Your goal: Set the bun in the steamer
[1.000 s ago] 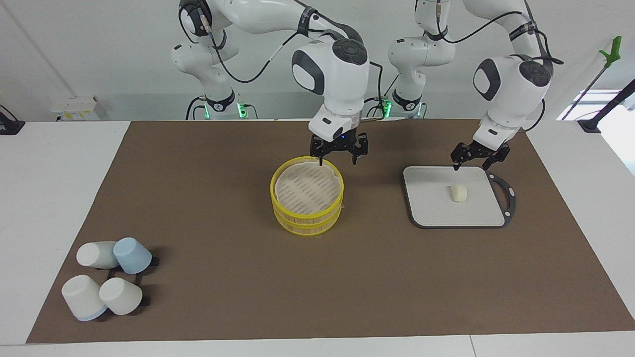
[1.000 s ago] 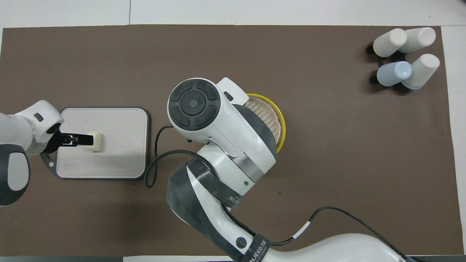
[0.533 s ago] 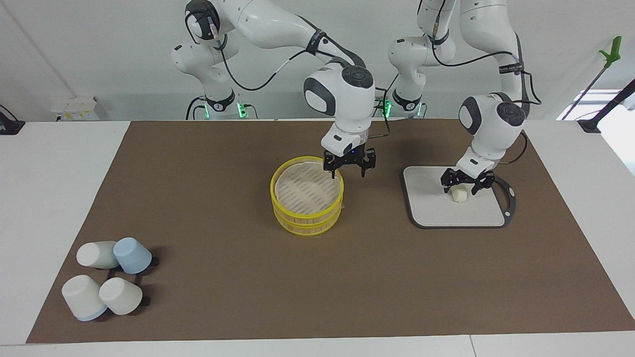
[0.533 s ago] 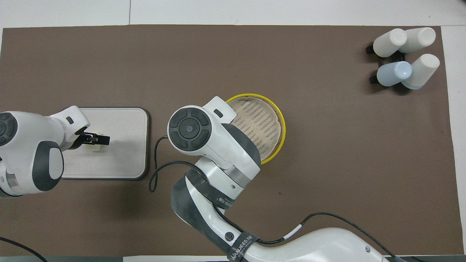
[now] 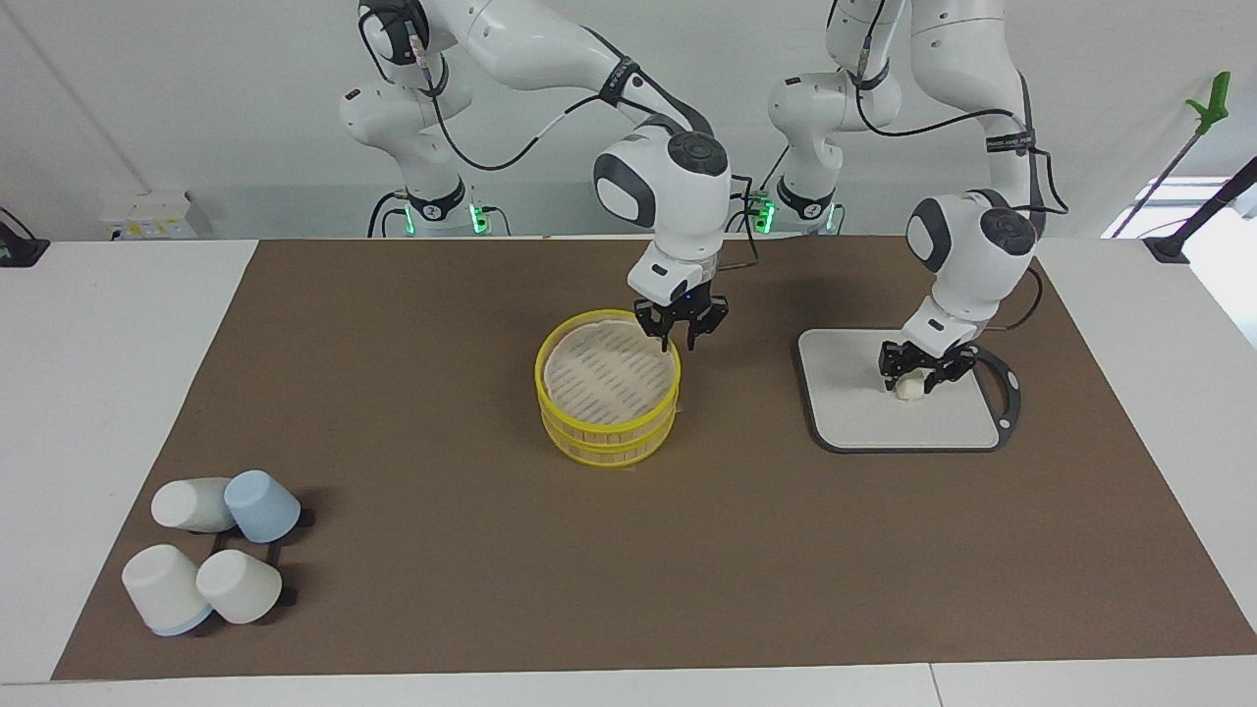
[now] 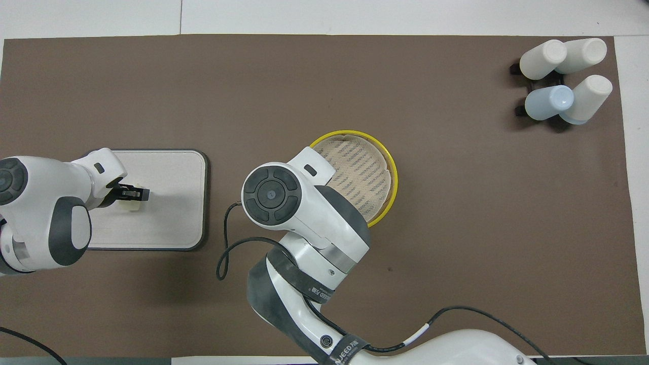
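Bare worktop (image 5: 442, 295) lies between the steamer (image 5: 608, 393) and the board (image 5: 908, 393). The right gripper (image 5: 680, 339) hangs over the steamer's rim nearest the robots.

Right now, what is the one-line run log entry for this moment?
left gripper: down around bun on grey board | right gripper: at rim of steamer | bun not yet in steamer

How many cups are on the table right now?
4, clustered at the right arm's end of the table, far from the robots: a white cup beside a blue cup, and two more white cups just farther from the robots. None looks hidden.
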You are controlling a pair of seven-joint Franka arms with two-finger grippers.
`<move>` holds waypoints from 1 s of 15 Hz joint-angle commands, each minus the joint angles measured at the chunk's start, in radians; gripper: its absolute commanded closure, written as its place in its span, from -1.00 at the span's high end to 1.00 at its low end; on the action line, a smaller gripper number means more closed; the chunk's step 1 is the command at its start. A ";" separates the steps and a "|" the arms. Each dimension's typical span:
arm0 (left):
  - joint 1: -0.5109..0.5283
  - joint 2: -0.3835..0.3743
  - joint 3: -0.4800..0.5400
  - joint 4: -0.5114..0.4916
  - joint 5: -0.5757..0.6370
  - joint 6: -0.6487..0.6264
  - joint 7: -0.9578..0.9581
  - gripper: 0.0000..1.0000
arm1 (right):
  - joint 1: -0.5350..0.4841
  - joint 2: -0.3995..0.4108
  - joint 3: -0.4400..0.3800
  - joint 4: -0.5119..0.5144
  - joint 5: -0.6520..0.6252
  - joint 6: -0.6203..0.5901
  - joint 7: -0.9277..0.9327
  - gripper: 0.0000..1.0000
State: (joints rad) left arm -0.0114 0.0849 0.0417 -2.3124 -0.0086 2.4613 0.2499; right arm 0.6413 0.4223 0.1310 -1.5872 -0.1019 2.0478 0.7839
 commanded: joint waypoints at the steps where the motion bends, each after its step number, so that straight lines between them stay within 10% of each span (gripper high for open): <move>1: 0.022 -0.008 -0.003 -0.021 -0.002 0.012 0.020 -0.64 | -0.002 -0.046 0.001 -0.094 -0.019 0.058 -0.014 -0.25; 6: 0.022 -0.004 -0.003 0.031 -0.002 -0.046 -0.017 -0.74 | -0.003 -0.048 0.001 -0.099 -0.021 0.048 -0.070 -1.00; 15: -0.137 0.059 -0.008 0.600 -0.005 -0.669 -0.390 -0.72 | -0.096 -0.016 -0.004 0.139 -0.025 -0.244 -0.274 -1.00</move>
State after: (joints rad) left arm -0.0802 0.0840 0.0256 -1.8820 -0.0090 1.9295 -0.0235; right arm 0.6019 0.4007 0.1194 -1.4968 -0.1165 1.8493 0.5885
